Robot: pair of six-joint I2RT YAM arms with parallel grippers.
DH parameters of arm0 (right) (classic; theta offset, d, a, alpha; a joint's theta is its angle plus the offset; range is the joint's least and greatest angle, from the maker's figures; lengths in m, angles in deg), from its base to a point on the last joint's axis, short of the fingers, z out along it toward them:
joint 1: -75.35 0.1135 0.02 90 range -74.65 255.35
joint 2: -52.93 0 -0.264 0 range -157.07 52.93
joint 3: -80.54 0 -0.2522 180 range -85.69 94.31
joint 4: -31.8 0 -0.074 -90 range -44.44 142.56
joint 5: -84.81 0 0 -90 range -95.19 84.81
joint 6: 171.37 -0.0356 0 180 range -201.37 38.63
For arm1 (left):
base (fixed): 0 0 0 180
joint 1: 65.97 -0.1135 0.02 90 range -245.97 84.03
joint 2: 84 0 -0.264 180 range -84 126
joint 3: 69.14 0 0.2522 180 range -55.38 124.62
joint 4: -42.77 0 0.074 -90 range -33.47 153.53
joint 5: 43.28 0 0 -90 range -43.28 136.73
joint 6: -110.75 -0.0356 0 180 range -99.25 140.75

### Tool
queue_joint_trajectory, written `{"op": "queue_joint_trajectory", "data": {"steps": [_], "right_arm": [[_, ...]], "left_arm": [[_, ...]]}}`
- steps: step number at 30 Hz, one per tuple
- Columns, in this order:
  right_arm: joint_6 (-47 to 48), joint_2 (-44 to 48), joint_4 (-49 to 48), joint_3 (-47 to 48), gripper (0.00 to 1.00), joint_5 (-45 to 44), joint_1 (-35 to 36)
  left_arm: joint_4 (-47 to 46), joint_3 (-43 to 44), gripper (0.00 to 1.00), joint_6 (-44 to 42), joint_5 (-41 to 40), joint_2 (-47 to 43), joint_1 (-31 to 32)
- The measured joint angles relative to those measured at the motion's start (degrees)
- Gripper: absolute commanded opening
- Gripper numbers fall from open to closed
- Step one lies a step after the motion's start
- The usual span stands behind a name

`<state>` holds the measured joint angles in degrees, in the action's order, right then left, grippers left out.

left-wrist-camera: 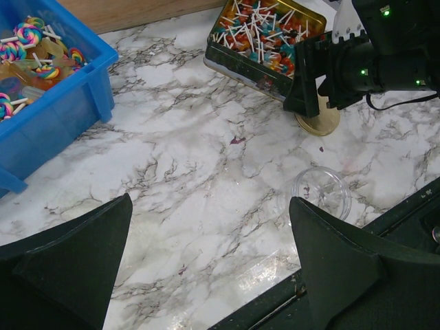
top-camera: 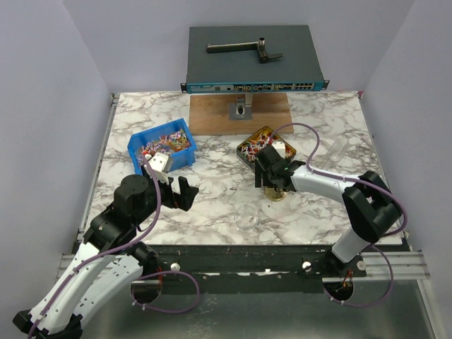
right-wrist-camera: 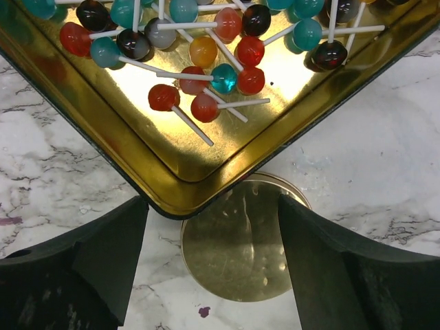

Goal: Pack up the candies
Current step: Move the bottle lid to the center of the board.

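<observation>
The candies (right-wrist-camera: 206,75), round lollipops on white sticks in red, orange, teal and dark shades, are seen heaped inside the gold tin (right-wrist-camera: 172,148). The right gripper (right-wrist-camera: 213,240) is held just off the tin's near corner, its 2 fingers spread wide apart and nothing caught between them. The candies lie just beyond its fingertips, inside the tin's rim. A round gold disc lid (right-wrist-camera: 237,254) is framed between those fingers; it appears to be partly tucked under the tin's corner, though contact cannot be confirmed from this angle.

The left gripper (left-wrist-camera: 210,201) is shown well apart from the tin, also parted and empty, above bare tabletop. A clear round dish (left-wrist-camera: 323,191) is found on the near side of the tin, past the disc. A blue bin (left-wrist-camera: 69,103) holding swirled lollipops (left-wrist-camera: 27,34) is set well to the left of the tin.

Everything is laid on a white marble-patterned table (top-camera: 212,205) with grey veins. Beyond the tin a wooden board (top-camera: 240,113) is placed, and behind that a dark network switch (top-camera: 254,60). The table is closed in by plain pale walls.
</observation>
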<state>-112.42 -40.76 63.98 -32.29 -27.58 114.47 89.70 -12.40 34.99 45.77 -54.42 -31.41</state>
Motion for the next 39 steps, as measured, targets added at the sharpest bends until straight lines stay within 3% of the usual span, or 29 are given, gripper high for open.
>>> {"op": "queue_joint_trajectory", "data": {"steps": [13,24,39], "right_arm": [[3.7,-3.1,-3.2,0.7,0.8,0.9,-2.4],[4.0,-3.8,-3.8,0.5,0.7,2.4,-2.5],[2.3,3.4,-4.1,-7.0,0.66,6.9,-2.4]], "left_arm": [[0.0,0.0,0.99,-0.2,0.0,0.5,-0.1],[0.0,0.0,0.99,-0.2,0.0,0.9,-0.1],[0.0,0.0,0.99,-0.2,0.0,0.4,-0.4]]}}
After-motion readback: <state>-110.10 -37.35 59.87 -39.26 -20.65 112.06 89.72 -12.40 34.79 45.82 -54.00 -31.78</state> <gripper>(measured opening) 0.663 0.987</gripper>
